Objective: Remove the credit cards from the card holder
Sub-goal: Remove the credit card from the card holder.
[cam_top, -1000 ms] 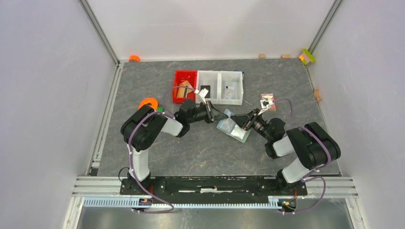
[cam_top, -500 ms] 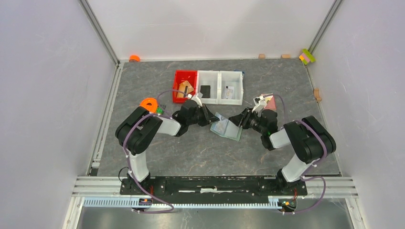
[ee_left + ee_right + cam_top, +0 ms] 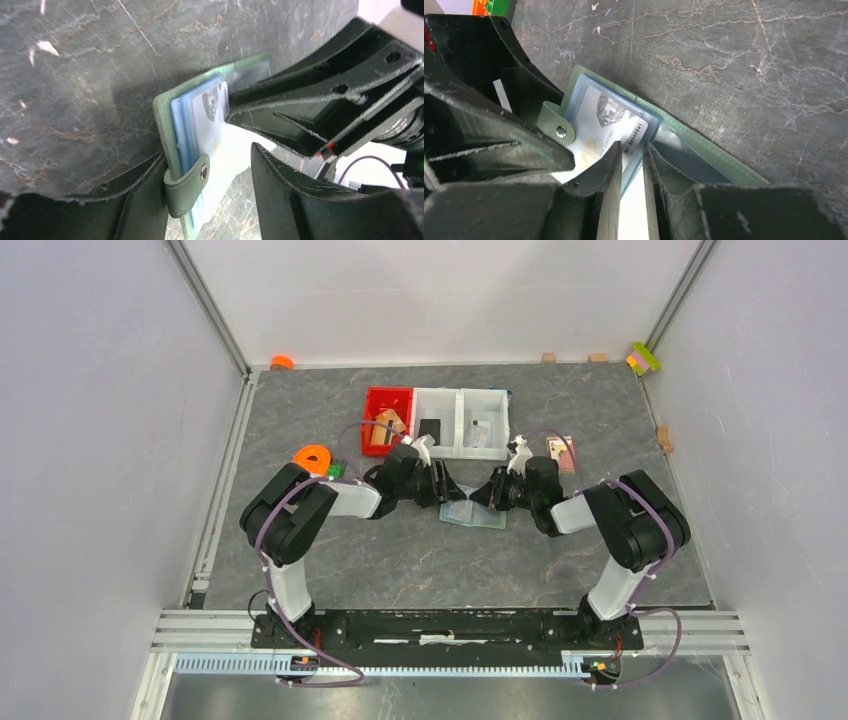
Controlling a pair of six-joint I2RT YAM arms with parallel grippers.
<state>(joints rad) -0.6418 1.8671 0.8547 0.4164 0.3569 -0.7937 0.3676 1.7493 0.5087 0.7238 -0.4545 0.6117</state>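
Observation:
The sage-green card holder (image 3: 472, 514) lies open on the grey table between both grippers. The left wrist view shows its snap tab (image 3: 187, 190) and stacked pale blue pockets. A pale blue-white credit card (image 3: 606, 130) printed "VIP" and a number sits in the top pocket. My left gripper (image 3: 207, 152) is open, its fingers astride the holder's tab edge, and the left finger (image 3: 145, 200) touches the cover. My right gripper (image 3: 631, 147) is nearly closed on the card's edge at the pocket mouth. In the top view the left gripper (image 3: 447, 487) and the right gripper (image 3: 485, 495) nearly touch over the holder.
A red bin (image 3: 387, 400) holding tan items and two white bins (image 3: 462, 395) holding flat cards stand just behind the grippers. A pink square item (image 3: 560, 452) lies at the right. An orange ring (image 3: 312, 457) lies at the left. Small blocks lie along the far and right walls.
Both grippers have closed in on each other near the table's middle. The right arm swung left, off the pink item. The holder shifted left and now lies flatter between them.

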